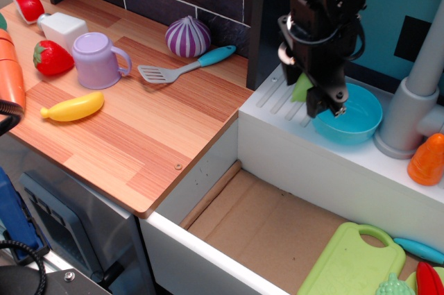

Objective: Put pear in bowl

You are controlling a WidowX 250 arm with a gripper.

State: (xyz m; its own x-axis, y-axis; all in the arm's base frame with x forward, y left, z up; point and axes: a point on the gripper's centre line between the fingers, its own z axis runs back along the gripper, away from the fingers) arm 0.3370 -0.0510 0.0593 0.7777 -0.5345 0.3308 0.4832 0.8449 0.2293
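Wood-grain toy countertop [146, 135] fills the left of the view, with a white sink ledge [277, 111] to its right, where the round shallow light-blue plastic bowl [357, 118] sits — the landmark for everything else. Just left of the bowl's rim hangs the black robot gripper [312, 97], its fingers closed on the small light-green plastic pear [302, 90], of which only a sliver shows between the dark fingers. By the look of it, the pear is held clear of the ledge so it can be carried over the rim and let go inside; it is not yet above the bowl's middle. Far left of the bowl lie a lilac plastic cup [97, 59] and a yellow toy banana [73, 107], well apart from the work. Most of the pear is hidden by the fingers, and the gripper covers the bowl's left edge — whether fingertip and rim touch cannot be told
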